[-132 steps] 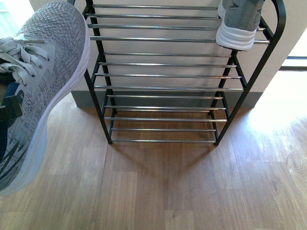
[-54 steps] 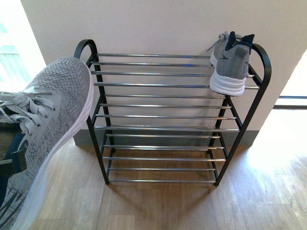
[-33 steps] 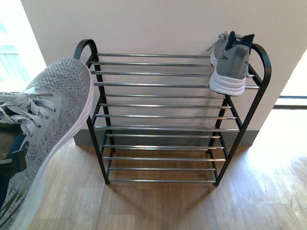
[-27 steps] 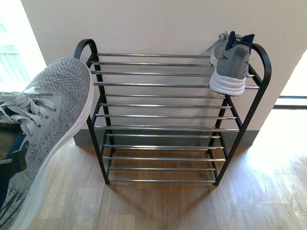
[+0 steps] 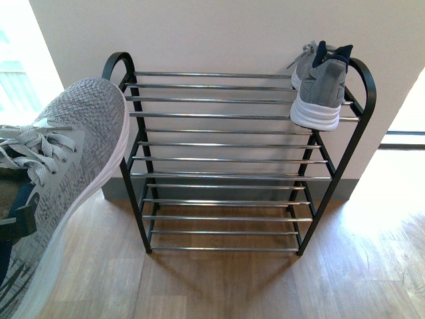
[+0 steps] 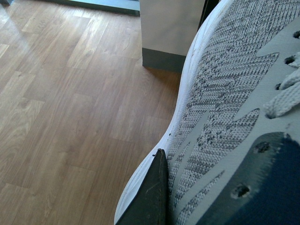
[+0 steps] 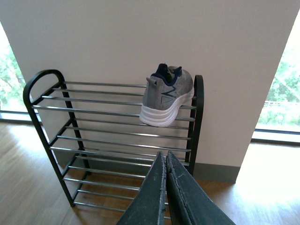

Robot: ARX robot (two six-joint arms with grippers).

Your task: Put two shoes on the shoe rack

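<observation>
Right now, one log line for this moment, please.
left hand: holds sneaker | right hand: shut, empty | other sneaker: on rack top

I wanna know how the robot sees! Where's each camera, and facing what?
Front view: on the robot's body, facing the shoe rack and racked sneaker; held sneaker at left.
Left wrist view: on the left arm, past a left claw finger, at the held sneaker.
Right wrist view: on the right arm, over the shut right claw, facing the rack.
Front and right wrist both see the racked sneaker.
</observation>
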